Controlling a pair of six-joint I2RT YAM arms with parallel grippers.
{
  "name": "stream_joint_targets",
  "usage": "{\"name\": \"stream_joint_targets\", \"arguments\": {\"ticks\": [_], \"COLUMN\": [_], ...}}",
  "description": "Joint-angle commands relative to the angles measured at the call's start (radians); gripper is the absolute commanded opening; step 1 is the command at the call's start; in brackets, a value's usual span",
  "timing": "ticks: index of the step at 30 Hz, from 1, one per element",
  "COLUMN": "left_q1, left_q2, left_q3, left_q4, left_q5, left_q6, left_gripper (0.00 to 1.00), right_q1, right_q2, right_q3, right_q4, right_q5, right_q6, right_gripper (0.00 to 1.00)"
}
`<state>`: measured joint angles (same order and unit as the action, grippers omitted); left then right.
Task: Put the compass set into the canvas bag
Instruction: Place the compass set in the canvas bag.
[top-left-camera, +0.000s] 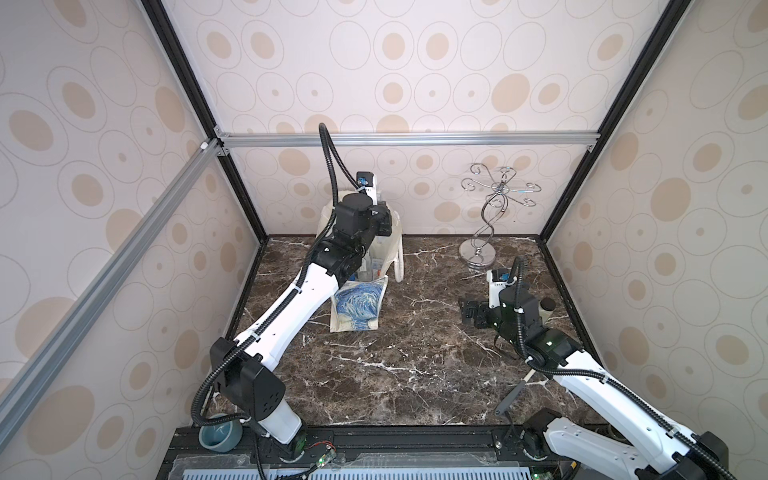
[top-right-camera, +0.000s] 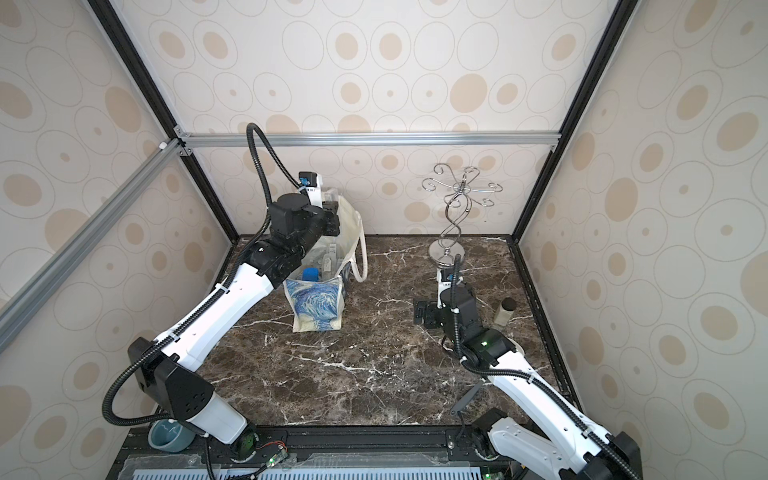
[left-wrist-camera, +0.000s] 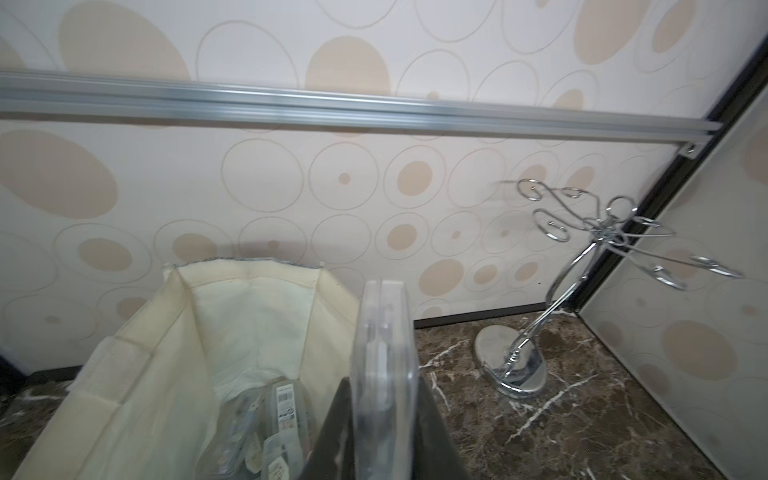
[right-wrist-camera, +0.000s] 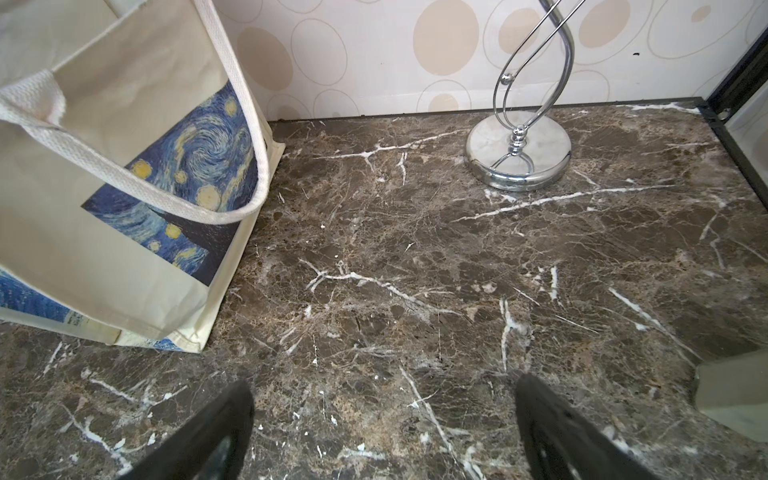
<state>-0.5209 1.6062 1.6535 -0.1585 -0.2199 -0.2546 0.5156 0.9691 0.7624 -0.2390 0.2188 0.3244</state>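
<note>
A chrome wire stand with curled hooks and a round mirrored base (top-left-camera: 478, 254) (top-right-camera: 446, 251) (left-wrist-camera: 513, 365) (right-wrist-camera: 519, 141) stands upright at the back right of the dark brown marble tabletop with white veins (top-left-camera: 395, 353). A small dark-lidded jar of pale contents (top-right-camera: 505, 311) stands near the right wall. A slim grey-handled tool (top-left-camera: 509, 399) (top-right-camera: 467, 399) lies at the front right. A teal ceramic bowl (top-left-camera: 220, 434) (top-right-camera: 168, 436) sits off the marble at the front left

Overhead pair, low wrist views, seemingly wallward

Open tabletop (top-left-camera: 415, 340) between bag (top-left-camera: 358, 306) and stand (top-left-camera: 478, 254)
</note>
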Motion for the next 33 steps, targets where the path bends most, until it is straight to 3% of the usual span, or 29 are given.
{"name": "stream_joint_targets", "arguments": {"ticks": [1, 12, 19, 24, 30, 33], "left_q1": [0.015, 0.032, 0.032, 0.032, 0.032, 0.033], "left_q2": [0.023, 0.132, 0.114, 0.075, -0.019, -0.078], "left_q3": [-0.054, -0.202, -0.262, -0.235, -0.205, -0.202], "left_q4": [-0.053, -0.078, -0.050, -0.049, -0.031, -0.006], "left_q5": [-0.081, -0.132, -0.117, -0.117, -0.110, -0.112], "left_q6": [0.025, -0.023, -0.039, -0.018, 0.029, 0.065], "left_gripper": [0.17, 0.17, 0.28, 0.55, 0.96, 1.00], "right_q1": [-0.002, -0.002, -0.002, -0.002, -0.004, -0.022], "right_q2": [0.016, 0.034, 0.037, 0.040, 0.060, 0.081], "right_q3": [-0.005, -0.015, -0.017, -0.013, -0.006, 0.003], "right_q4": [-0.026, -0.048, -0.074, -0.094, -0.124, -0.131], "right_q5": [0.014, 0.029, 0.069, 0.099, 0.156, 0.149], "right_q6": [0.008, 0.017, 0.018, 0.000, -0.024, -0.041], "right_gripper": [1.00, 0.99, 1.00, 1.00, 1.00, 1.00]}}
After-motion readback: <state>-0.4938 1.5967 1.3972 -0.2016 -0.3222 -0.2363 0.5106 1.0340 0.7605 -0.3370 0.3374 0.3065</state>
